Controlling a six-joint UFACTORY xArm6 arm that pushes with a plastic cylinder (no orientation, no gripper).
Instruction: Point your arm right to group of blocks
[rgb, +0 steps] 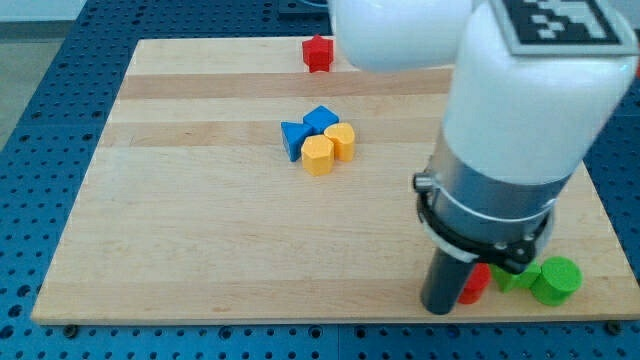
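A group of blocks sits near the board's middle: a blue triangular block, a blue cube, a yellow rounded block and a yellow hexagonal block, all touching. My tip is at the view's bottom right, well below and to the right of this group. It stands just left of a red block, which is partly hidden by the arm. A green block and a green cylinder lie right of the red one.
A red star-like block lies alone near the board's top edge. The wooden board rests on a blue perforated table. The bulky white arm body covers the board's right side.
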